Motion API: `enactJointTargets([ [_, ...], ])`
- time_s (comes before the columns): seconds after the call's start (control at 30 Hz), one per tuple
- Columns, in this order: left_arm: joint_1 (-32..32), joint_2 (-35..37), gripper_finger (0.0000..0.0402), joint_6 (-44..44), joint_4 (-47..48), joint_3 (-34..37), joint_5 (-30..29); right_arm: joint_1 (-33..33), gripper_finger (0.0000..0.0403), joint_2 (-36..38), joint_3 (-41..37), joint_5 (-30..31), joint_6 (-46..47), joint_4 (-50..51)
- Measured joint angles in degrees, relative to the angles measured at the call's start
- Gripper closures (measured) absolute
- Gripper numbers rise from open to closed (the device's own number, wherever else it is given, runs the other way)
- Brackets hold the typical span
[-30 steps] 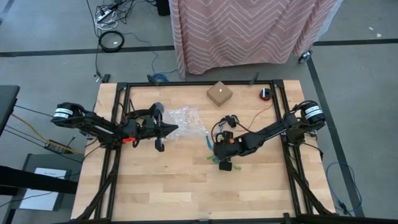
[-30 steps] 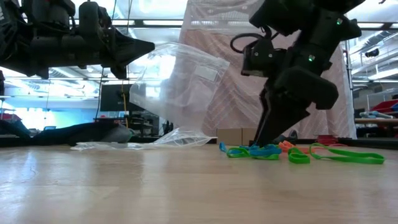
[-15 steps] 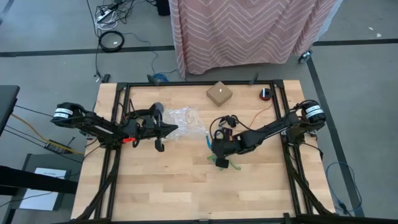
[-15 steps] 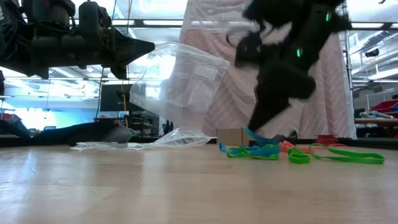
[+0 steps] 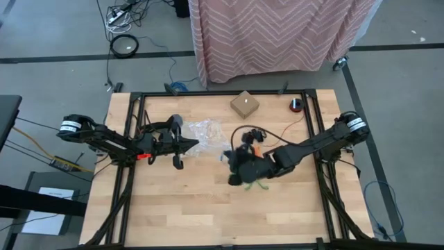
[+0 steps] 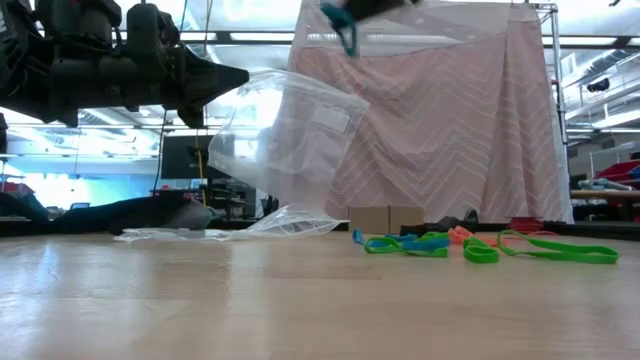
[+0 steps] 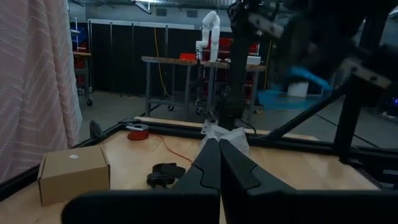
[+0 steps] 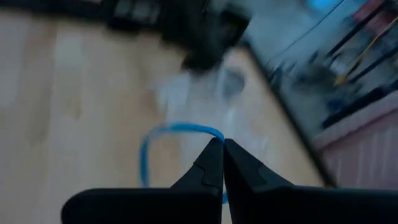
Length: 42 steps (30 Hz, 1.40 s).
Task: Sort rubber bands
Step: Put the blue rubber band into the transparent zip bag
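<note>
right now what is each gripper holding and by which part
The right gripper is shut on a blue rubber band, pinching one spot of the loop; the rest dangles. The left gripper is shut on the clear zip bag's top edge.

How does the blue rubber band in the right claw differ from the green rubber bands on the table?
The blue rubber band hangs in the air, pinched by the shut right claw; the green rubber bands lie flat on the table, untouched. The blue one is single, while the green ones lie among other bands. Both are thin, floppy loops.
</note>
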<state>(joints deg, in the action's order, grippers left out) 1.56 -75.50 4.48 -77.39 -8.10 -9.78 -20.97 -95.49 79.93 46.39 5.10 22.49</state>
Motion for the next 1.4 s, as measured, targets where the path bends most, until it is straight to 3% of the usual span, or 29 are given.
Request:
enactJointTargets([
  [0.23,0.1,0.0,0.0401,0.9,-3.3,0.0,0.7,5.1,0.0403,-0.1,-0.1,5.5,-6.9,-17.9],
  [0.47,0.1,0.0,0.0401,0.0,-5.7,-0.3,-1.0,7.7,0.0403,-1.6,-0.3,7.9,-5.4,-28.0],
  [0.63,0.1,0.0,0.0401,-1.4,-5.6,-1.5,-1.3,7.6,0.0403,-4.8,-0.1,4.6,-11.8,-39.8],
  [0.83,0.1,0.0,0.0401,-1.5,-5.5,-2.5,-3.4,8.0,0.0403,-5.4,-0.2,8.4,-10.2,-42.3],
  [1.03,0.1,0.0,0.0401,-4.3,-5.5,-3.0,-4.6,8.0,0.0403,-6.3,-0.2,6.5,-10.5,-47.2],
  [1.4,0.1,0.0,0.0401,-6.0,-5.6,-3.0,-6.6,7.9,0.0403,-6.6,-0.2,6.4,3.7,-47.7],
])
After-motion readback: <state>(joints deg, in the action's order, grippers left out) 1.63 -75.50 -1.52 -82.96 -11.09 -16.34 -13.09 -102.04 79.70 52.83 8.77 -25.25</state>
